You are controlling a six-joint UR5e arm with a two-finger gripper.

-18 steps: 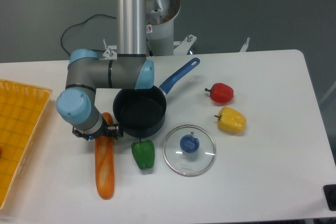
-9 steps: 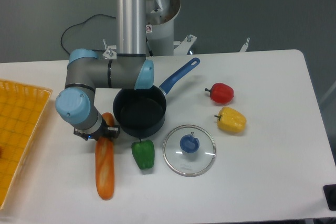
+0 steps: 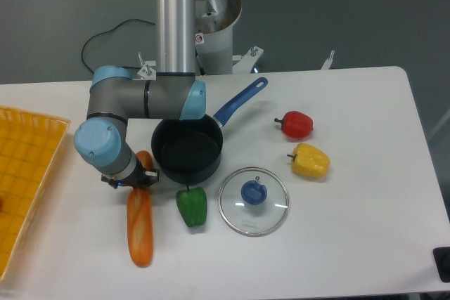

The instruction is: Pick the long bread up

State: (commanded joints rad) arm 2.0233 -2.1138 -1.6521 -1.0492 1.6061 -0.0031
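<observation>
The long bread (image 3: 140,233) is an orange-brown loaf lying on the white table, left of the black pot (image 3: 187,148), with its long axis running toward the front edge. My gripper (image 3: 133,179) points straight down over the loaf's upper third, and the blue wrist covers most of it. Its dark fingers (image 3: 149,176) sit tight against the loaf's sides, shut on it. The bread still rests on the table, its far tip showing beside the pot.
The pot has a blue handle (image 3: 241,99) pointing back right. A green pepper (image 3: 191,206) lies right of the loaf, with a glass lid (image 3: 253,200) beyond it. Red (image 3: 296,124) and yellow (image 3: 310,161) peppers sit further right. An orange basket (image 3: 24,173) is at the left edge.
The dark fingers under the wrist have drawn inward around the loaf's upper part. The bread and the arm have hardly shifted.
</observation>
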